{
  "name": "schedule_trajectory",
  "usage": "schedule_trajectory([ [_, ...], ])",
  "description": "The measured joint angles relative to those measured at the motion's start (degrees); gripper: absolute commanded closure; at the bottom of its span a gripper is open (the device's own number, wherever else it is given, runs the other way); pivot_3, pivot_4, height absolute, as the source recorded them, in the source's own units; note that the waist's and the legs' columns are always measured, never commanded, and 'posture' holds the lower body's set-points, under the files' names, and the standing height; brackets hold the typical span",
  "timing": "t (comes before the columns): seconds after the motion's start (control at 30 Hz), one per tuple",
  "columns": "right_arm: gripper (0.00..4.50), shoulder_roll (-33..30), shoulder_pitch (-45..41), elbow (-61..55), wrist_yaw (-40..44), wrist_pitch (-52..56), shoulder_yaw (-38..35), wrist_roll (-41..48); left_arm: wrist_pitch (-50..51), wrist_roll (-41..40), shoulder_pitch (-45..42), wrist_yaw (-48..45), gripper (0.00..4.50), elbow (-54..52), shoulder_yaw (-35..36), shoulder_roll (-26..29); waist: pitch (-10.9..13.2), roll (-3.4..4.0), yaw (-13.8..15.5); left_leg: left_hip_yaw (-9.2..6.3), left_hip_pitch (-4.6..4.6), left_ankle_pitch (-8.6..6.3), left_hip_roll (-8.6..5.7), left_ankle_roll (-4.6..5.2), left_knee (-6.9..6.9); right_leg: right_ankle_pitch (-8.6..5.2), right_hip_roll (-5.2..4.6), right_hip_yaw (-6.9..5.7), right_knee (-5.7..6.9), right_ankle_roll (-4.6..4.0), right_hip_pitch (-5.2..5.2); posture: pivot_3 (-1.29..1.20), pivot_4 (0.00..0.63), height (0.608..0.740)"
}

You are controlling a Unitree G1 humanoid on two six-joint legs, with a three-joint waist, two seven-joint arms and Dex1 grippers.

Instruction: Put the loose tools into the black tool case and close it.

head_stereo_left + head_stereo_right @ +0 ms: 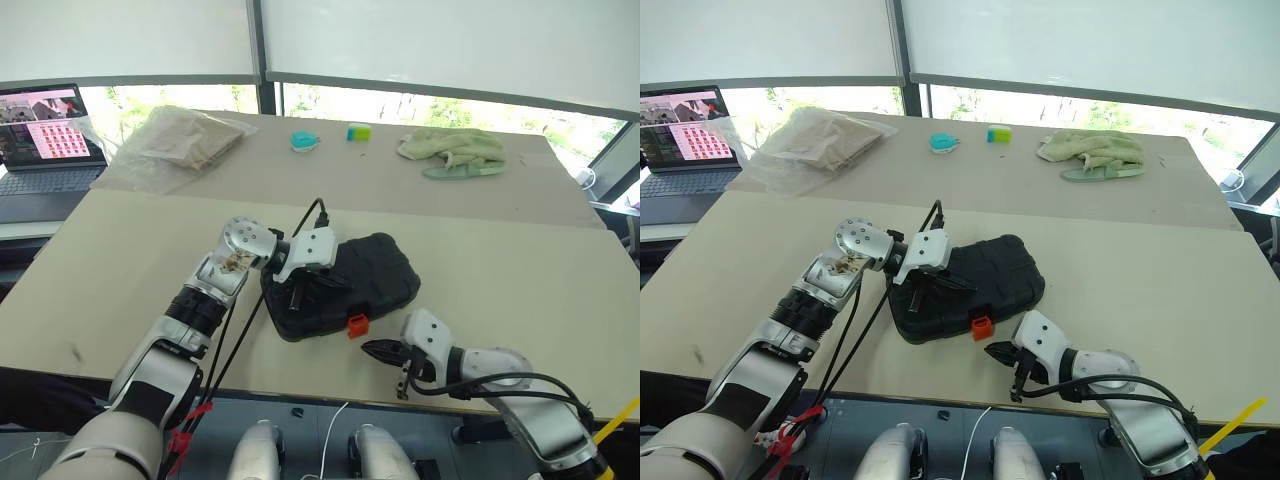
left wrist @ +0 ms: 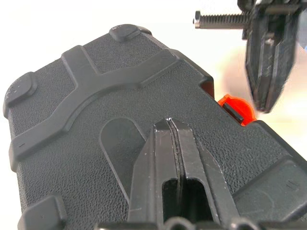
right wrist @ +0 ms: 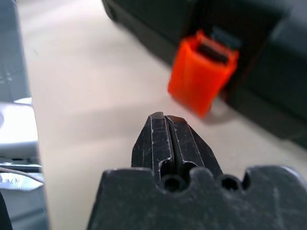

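The black tool case [image 1: 345, 285] lies shut on the tan table [image 1: 520, 270], close to the near edge, with its lid down. My left gripper [image 1: 296, 297] has its two fingers squeezed together with nothing between them, and it rests on top of the lid. My right gripper [image 1: 372, 349] is squeezed together too and holds nothing. It sits just beside the orange latch [image 1: 357, 325] on the front of the case.
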Motion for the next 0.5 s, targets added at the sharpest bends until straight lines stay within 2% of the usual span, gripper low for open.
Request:
schedule_trajectory([
  [0.23, 4.5, 4.83, -2.44, 5.09, -3.16, -5.01, 1.4, -3.3, -0.06, 0.04, -0.02, -0.07, 4.48, 0.01, 0.0, 0.13, 0.0, -0.01, -0.08, -0.01, 0.01, 0.0, 0.01, 0.0, -0.01, 0.0, 0.02, 0.0, 0.0, 0.0, 0.0, 0.0, 0.15, 0.74],
  [0.5, 4.5, 9.2, -0.72, 7.71, -5.81, -11.1, 1.09, -5.09, -0.53, 0.36, -0.22, -0.04, 4.48, 0.18, 0.01, -0.13, 0.0, -0.01, -0.38, 0.0, 0.02, 0.01, 0.04, 0.0, -0.01, 0.02, 0.06, 0.03, 0.05, -0.03, -0.05, 0.0, 0.15, 0.74],
])
